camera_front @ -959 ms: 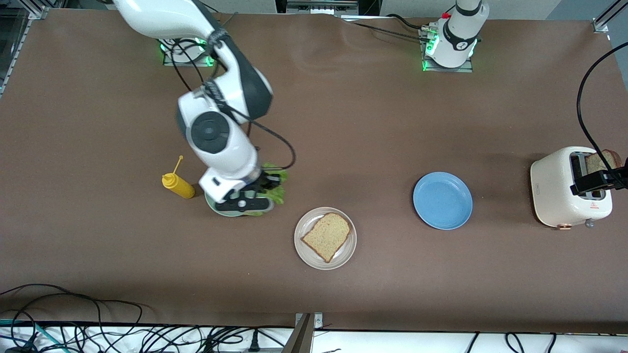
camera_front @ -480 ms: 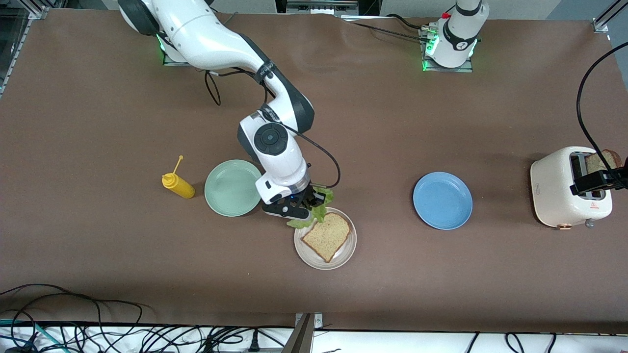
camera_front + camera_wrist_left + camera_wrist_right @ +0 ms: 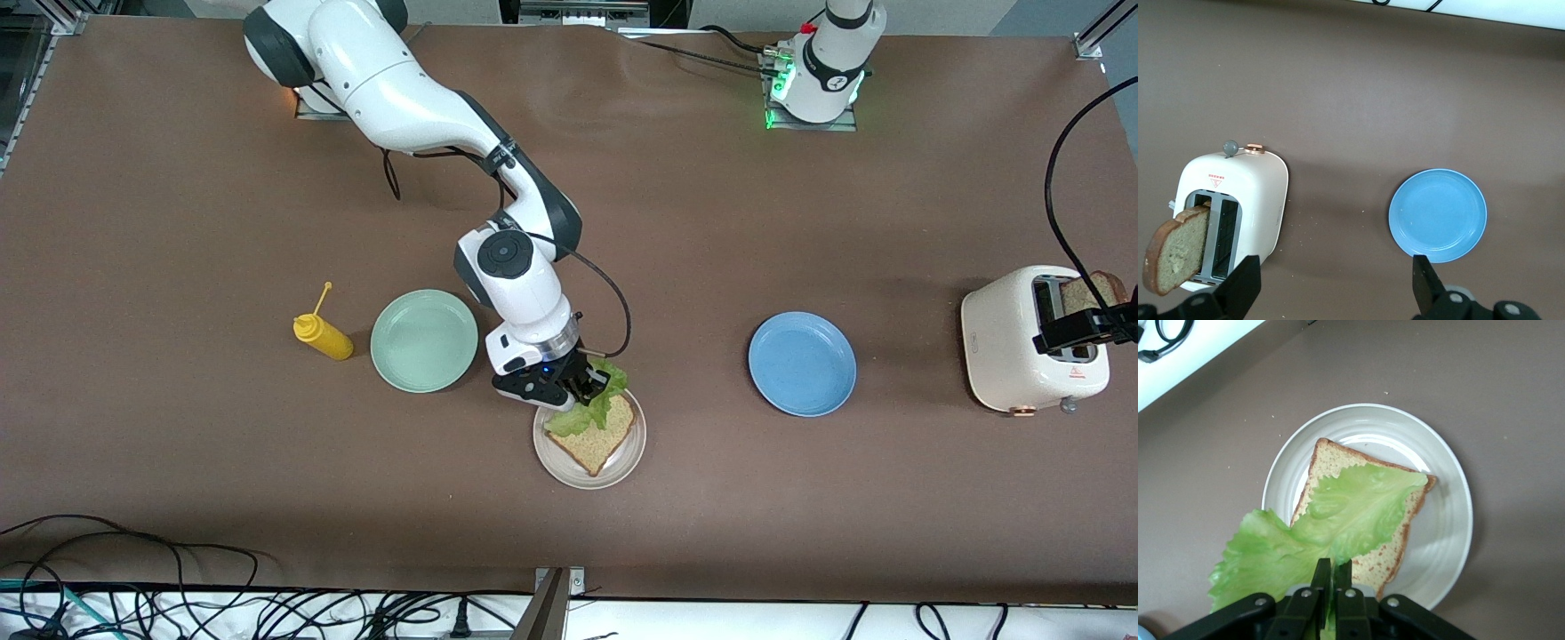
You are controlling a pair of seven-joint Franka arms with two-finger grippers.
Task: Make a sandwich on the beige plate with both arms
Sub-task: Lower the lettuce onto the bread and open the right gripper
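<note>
Right gripper (image 3: pixel 587 384) pinching lettuce leaf (image 3: pixel 1331 520), moved from mint plate (image 3: pixel 424 340); leaf's long axis now diagonal across bread slice (image 3: pixel 597 436) on beige plate (image 3: pixel 569 469). Left gripper (image 3: pixel 1335 293) wide over toaster (image 3: pixel 1013 351).

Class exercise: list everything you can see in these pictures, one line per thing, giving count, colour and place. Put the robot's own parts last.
beige plate: one, off-white, nearest the front camera of the three plates.
bread on plate: one slice, brown, on the beige plate.
lettuce leaf: one, green, draped over that slice, pinched by the right gripper.
mint green plate: one, bare, beside the yellow bottle.
yellow bottle: one, lying toward the right arm's end.
blue plate: one, bare, between the beige plate and toaster.
toaster: one, cream, at the left arm's end.
bread in toaster: one slice, brown, sticking out of a slot.
right gripper: black, jaws shut on the leaf, over the beige plate.
left gripper: black, jaws open, over the toaster.
</note>
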